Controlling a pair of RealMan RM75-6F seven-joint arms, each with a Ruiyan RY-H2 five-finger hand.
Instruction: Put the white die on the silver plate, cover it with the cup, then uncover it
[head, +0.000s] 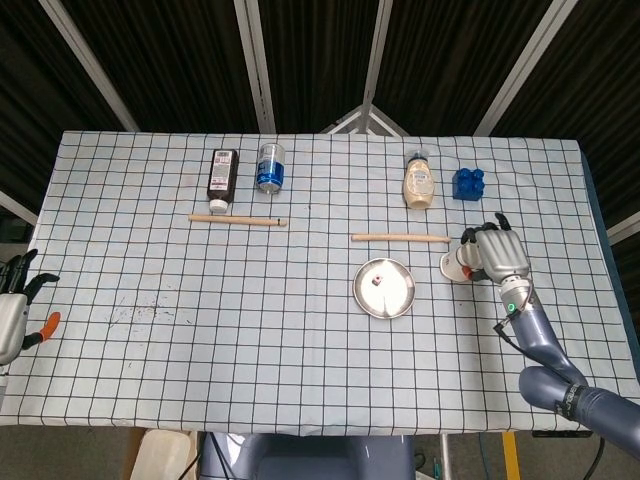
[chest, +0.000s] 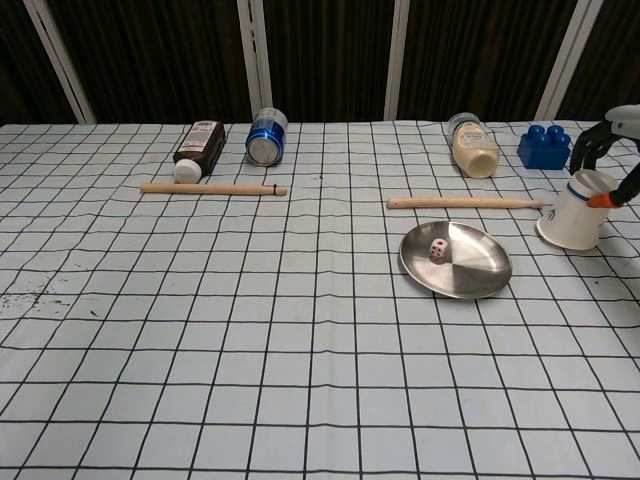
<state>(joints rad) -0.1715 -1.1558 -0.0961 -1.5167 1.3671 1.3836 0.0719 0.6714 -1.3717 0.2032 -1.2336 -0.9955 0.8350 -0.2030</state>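
The white die (chest: 437, 250) lies on the silver plate (chest: 480, 275), on the left part of the dish, so the placing step reads as complete. The cup (chest: 576, 212) stands mouth-down on the checked tablecloth (chest: 300, 330), just right of the plate and close to the right end of the wooden stick (chest: 465, 203).

The right hand (head: 497, 254) sits over the cup. In the chest view its dark fingers (chest: 590, 140) arch above the cup's upturned base, with an orange-tipped digit at the cup's right side. Whether the fingers are clamped on the cup wall or only resting around it cannot be told from either view. The left hand (head: 14, 305) waits off the left table edge, fingers apart and holding nothing.

Step in hand, as judged: secure the cup for the covering move.

- Close the fingers evenly on opposite sides of the cup wall; a thin cup probably deforms under a hard squeeze.
- Keep the cup mouth-down and level during transport.
- Lift high enough to clear the plate rim and the stick end.
- Centre the mouth over the die, not over the plate's middle, before lowering, so that the rim does not land on the die or knock it
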